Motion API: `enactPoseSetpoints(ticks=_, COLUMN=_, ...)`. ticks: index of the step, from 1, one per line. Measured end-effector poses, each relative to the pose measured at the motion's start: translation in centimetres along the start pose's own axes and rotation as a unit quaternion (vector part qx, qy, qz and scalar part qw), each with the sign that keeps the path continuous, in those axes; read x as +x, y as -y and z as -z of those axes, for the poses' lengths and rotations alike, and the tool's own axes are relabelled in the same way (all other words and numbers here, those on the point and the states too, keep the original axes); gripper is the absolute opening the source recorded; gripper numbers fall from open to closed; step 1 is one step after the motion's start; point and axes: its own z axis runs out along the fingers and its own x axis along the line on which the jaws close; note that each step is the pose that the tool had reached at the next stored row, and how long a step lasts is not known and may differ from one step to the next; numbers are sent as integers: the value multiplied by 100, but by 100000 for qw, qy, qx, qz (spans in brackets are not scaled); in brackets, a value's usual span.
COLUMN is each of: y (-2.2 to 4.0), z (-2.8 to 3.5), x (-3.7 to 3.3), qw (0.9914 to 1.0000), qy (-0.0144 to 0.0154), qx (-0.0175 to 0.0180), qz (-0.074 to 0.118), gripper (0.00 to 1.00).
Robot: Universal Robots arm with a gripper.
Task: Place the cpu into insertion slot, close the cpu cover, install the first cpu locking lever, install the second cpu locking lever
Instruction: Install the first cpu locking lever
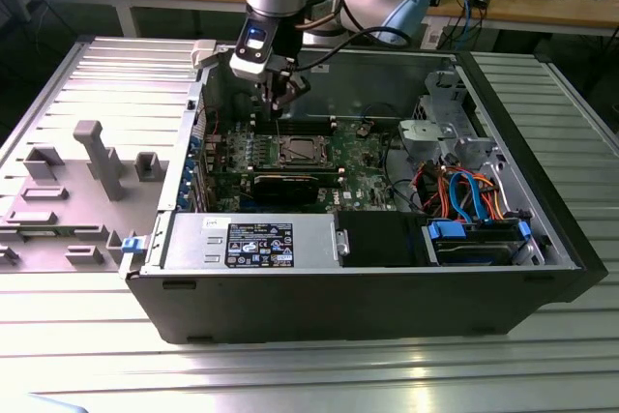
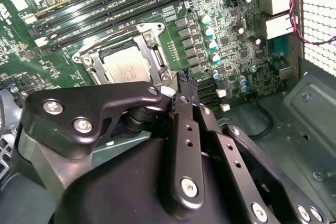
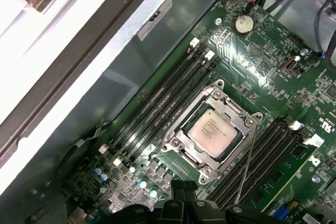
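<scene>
The cpu point(image 3: 212, 131) shows its pale metal face inside the insertion slot point(image 3: 216, 93) on the green motherboard; it also shows as the cpu point(image 2: 126, 66) and the cpu point(image 1: 295, 152). The cpu cover point(image 3: 178, 141) lies flat as a silvery frame around the chip, also seen as the cover point(image 2: 153, 51). A thin metal lever rod point(image 3: 247, 166) stands slanting up beside the socket. My gripper point(image 1: 281, 102) hangs just above the socket's far side with its black fingers together and nothing between them. Its tip, the gripper point(image 2: 185, 81), sits close to the socket's corner.
The open computer case point(image 1: 368, 287) lies on a ribbed metal table, with walls all around the board. Long black memory slots point(image 3: 157, 114) flank the socket. Drive cage and coloured cables point(image 1: 464, 195) fill the exterior view's right. A grey moulded tray point(image 1: 87, 171) lies outside on the left.
</scene>
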Motion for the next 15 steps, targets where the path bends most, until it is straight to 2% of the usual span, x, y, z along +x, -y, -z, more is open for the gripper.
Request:
enactPoseSetpoints(ticks=6, y=43, z=-1, x=37, qw=99993, qy=12, qx=-2, qz=1159, gripper=11)
enactPoseSetpoints(ticks=9, y=48, z=-1, x=42, qw=99973, qy=25, qx=13, qz=2331, gripper=11)
enactPoseSetpoints(ticks=10, y=49, z=-1, x=43, qw=99942, qy=41, qx=23, qz=3413, gripper=11)
enactPoseSetpoints(ticks=12, y=51, z=-1, x=44, qw=99783, qy=86, qx=52, qz=6583, gripper=11)
enactPoseSetpoints(ticks=14, y=52, z=-1, x=45, qw=99688, qy=104, qx=66, qz=7892, gripper=11)
enactPoseSetpoints(ticks=15, y=52, z=-1, x=45, qw=99606, qy=115, qx=73, qz=8866, gripper=11)
